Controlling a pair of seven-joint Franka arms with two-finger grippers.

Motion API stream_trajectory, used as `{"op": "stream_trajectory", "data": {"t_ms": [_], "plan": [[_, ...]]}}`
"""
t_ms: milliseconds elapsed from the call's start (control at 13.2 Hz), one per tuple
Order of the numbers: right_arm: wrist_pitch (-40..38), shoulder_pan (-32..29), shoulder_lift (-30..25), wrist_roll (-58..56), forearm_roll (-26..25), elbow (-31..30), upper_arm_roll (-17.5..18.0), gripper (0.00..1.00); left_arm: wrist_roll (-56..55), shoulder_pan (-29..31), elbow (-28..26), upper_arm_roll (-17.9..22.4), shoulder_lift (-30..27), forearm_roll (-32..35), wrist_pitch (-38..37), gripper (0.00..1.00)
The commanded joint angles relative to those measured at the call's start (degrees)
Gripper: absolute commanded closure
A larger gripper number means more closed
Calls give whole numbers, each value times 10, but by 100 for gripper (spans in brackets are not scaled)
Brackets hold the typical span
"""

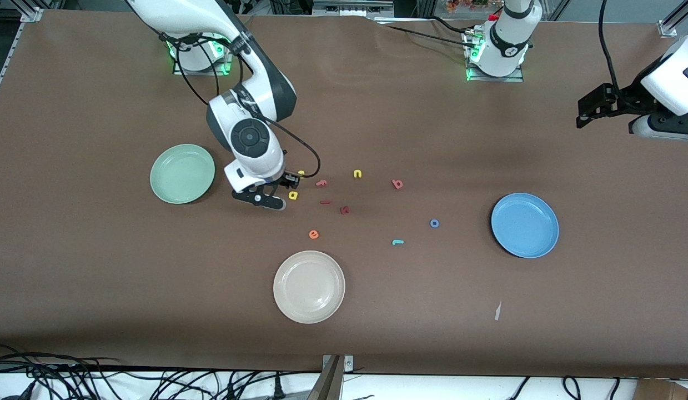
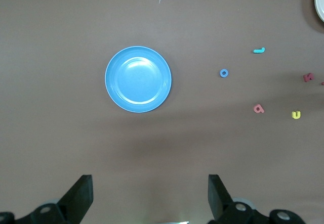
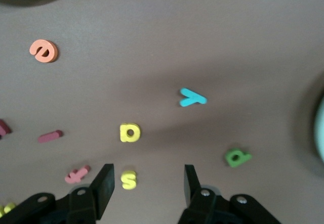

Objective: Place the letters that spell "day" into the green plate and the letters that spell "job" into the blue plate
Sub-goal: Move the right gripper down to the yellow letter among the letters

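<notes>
- Zero of six letters are placed: the green plate point(image 1: 182, 173) and the blue plate point(image 1: 525, 225) are both bare.
- Landmark is the cream-white plate point(image 1: 309, 286). The green plate is farther from the front camera than it, toward the right arm's end. The blue plate is farther too, toward the left arm's end.
- "day": the yellow "a" point(image 1: 292, 195) lies on the table farther from the camera than the cream-white plate. The teal "y" point(image 3: 192, 97) and green "d" point(image 3: 237, 157) lie loose on the table and show in the right wrist view only.
- "job": the teal "j" point(image 1: 397, 242), blue "o" point(image 1: 434, 223) and pink "b" point(image 1: 397, 184) all lie on the table. They are farther than the cream-white plate, toward the left arm's end, with "b" farthest.
- The right gripper point(image 3: 147, 188) is low over the yellow letters, fingers spread, pinching nothing. The yellow "s" point(image 3: 128, 179) shows between its fingers, with "a" just past it. My guess is a first "day" pick is starting, though "s" is the wrong letter.
- The left gripper point(image 2: 149, 198) is spread and empty, up over the table at the left arm's end, waiting.
- All six placements are left to do.
- Hidden or unclear:
  - The right arm covers "d" and "y" in the front view.
  - The right fingertips don't touch the table.
  - The orange "e" point(image 1: 314, 234), yellow "u" point(image 1: 357, 174) and dark red letters point(image 1: 345, 210) are distractors, and the red shapes are hard to read.
</notes>
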Motion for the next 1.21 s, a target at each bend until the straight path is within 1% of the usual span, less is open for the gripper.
{"op": "stream_trajectory", "data": {"t_ms": [0,227,379,455,606,833,1136], "plan": [[78,15,3,38,-6,-44,-5,36,-5,-1,11,-3,0,-9,-10,0],[167,22,19,43,-7,-83,-6,36,-4,0,11,1,0,-10,-15,0],[176,25,25,45,-12,-86,-7,36,-5,0,11,0,0,-10,-15,0],[186,26,35,46,-32,-83,-7,36,-4,0,12,1,0,-10,-15,0],[198,27,43,52,-39,-84,-7,36,-4,0,12,2,0,-10,-15,0],[201,25,46,53,-41,-82,-9,39,-4,0,12,1,0,-10,-15,0],[217,28,59,54,-41,-81,-9,39,-4,0,12,1,0,-10,-15,0]]}}
